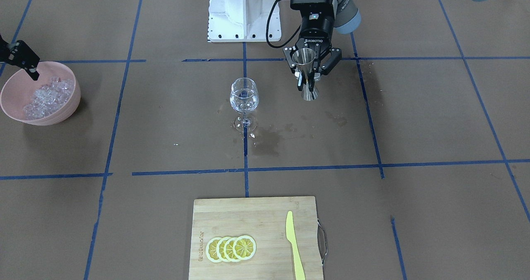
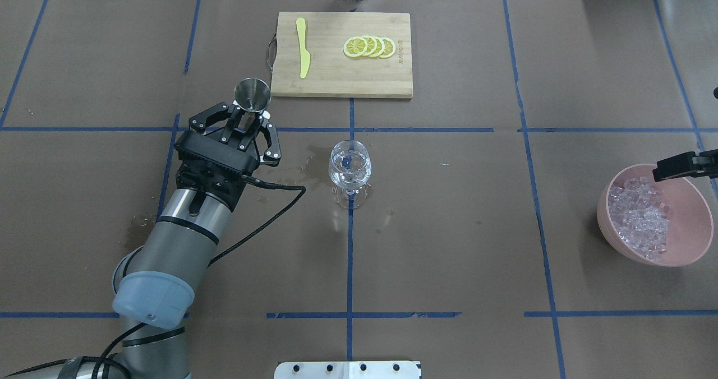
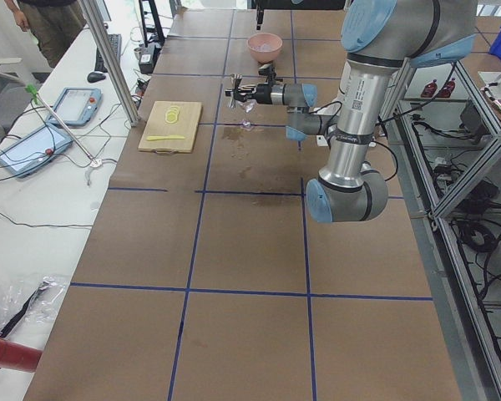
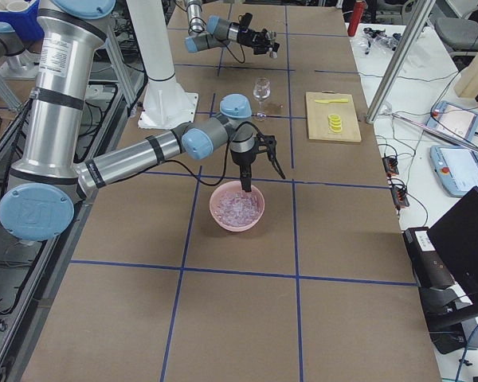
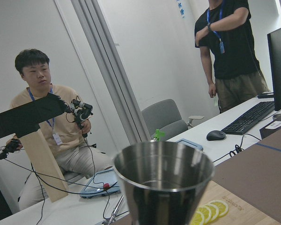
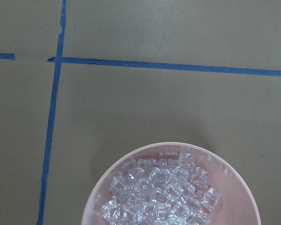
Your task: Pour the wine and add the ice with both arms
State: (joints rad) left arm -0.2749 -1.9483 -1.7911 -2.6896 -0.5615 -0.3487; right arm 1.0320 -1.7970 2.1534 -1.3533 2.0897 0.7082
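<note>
A clear stemmed glass (image 1: 244,97) (image 2: 350,166) stands mid-table with clear liquid in it. My left gripper (image 1: 307,79) (image 2: 247,118) is shut on the waist of a steel jigger (image 1: 306,71) (image 2: 252,96) (image 5: 164,183), held upright beside the glass and apart from it. A heap of ice (image 1: 45,97) (image 2: 642,216) (image 6: 161,192) fills a pink bowl (image 1: 70,106) (image 2: 695,199) (image 6: 243,197). My right gripper (image 1: 29,66) (image 2: 667,169) (image 4: 259,171) hangs over the bowl's rim, fingers spread open, well above the ice.
A wooden cutting board (image 1: 248,213) (image 2: 392,82) with lemon slices (image 1: 230,248) and a yellow knife (image 1: 295,247) lies across the table. Wet stains (image 1: 269,141) darken the paper near the glass. The white base block (image 1: 244,15) stands behind. Two people appear in the left wrist view.
</note>
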